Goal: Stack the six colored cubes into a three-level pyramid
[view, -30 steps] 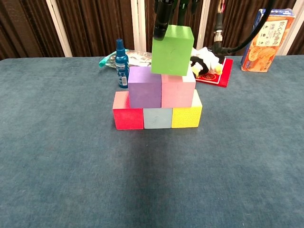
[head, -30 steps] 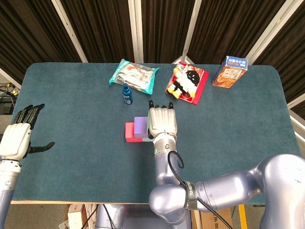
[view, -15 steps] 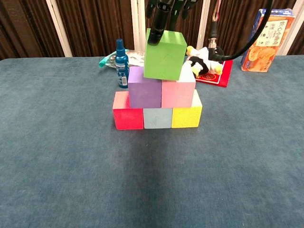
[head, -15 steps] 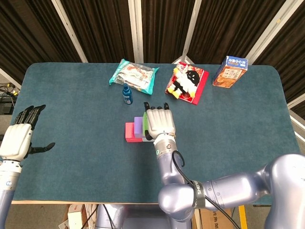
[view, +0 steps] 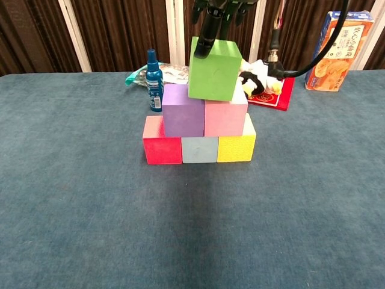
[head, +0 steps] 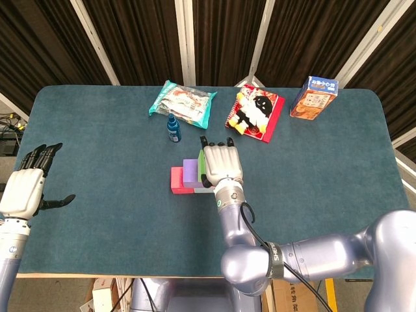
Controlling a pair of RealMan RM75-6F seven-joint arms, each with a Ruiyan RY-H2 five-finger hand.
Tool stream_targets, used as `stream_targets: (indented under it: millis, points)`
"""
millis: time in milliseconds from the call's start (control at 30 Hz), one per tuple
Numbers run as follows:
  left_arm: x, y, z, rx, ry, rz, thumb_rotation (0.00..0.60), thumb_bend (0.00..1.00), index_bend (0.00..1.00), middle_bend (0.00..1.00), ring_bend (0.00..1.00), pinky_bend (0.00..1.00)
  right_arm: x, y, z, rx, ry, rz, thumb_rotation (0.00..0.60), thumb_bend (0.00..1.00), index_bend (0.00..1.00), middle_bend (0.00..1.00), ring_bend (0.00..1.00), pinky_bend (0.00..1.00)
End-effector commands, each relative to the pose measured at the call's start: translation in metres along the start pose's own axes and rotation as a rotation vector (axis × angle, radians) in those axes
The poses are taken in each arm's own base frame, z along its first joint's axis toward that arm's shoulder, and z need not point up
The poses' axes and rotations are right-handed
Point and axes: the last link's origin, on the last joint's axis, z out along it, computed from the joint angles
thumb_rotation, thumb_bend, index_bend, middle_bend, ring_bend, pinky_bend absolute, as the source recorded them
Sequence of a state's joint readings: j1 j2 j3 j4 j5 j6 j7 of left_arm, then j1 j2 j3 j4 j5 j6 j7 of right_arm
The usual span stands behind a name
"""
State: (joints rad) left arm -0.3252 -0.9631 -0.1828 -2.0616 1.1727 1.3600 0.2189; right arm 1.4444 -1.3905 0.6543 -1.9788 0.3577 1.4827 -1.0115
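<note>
In the chest view a bottom row of red cube [view: 162,141], pale blue cube [view: 200,150] and yellow cube [view: 236,147] carries a purple cube [view: 183,111] and a pink cube [view: 226,118]. A green cube [view: 215,68] sits tilted at the seam between purple and pink, gripped from above by my right hand [view: 221,12]. From the head view my right hand [head: 220,165] covers most of the stack; red cube [head: 177,180] and purple cube [head: 190,171] peek out at its left. My left hand [head: 26,187] hovers open at the table's left edge.
A blue bottle [view: 154,73] stands just behind the stack's left side. Further back lie a snack bag [head: 182,103], a red picture book with a plush toy [head: 255,112] and an orange carton [head: 313,97]. The teal tablecloth [head: 97,195] spreads around the stack.
The green cube shifted left over the purple cube, then came back right a little, staying tilted on the second level in my right hand. The left hand stayed still.
</note>
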Motion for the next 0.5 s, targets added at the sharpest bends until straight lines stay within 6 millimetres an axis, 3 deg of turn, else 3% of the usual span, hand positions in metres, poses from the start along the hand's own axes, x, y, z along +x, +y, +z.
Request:
stream_targets:
  millis: [33, 500]
  points:
    - [0.0002, 0.0002, 0.0000, -0.001, 0.001, -0.001, 0.600, 0.12, 0.00, 0.07, 0.04, 0.08, -0.0009, 0.0000, 0.0003, 0.001, 0.000, 0.002, 0.600, 0.46, 0.00, 0.35, 0.20, 0.00]
    - [0.0004, 0.0000, -0.0003, 0.001, -0.002, 0.002, 0.600, 0.12, 0.00, 0.07, 0.04, 0.08, -0.0045, 0.0019, 0.0045, -0.009, 0.013, -0.018, 0.600, 0.46, 0.00, 0.35, 0.20, 0.00]
